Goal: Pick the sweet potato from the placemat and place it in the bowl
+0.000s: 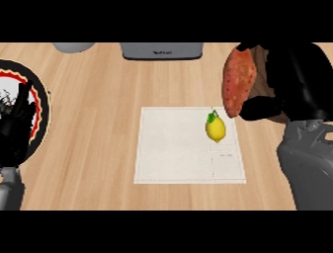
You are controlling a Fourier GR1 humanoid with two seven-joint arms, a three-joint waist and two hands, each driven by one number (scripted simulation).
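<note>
My right hand is curled round the orange-brown sweet potato, holding it upright above the counter, just right of the placemat's far right corner. The white placemat lies in the middle of the wooden counter with a yellow lemon near its right edge. At the left edge sits a round dish with a black, red and yellow rim; the bowl is the brown one behind my right hand. My left hand rests over it at the lower left, fingers up and relaxed.
A grey appliance stands at the counter's far edge, with a grey rounded object to its left. Bare wood shows between the placemat and the dish at the left.
</note>
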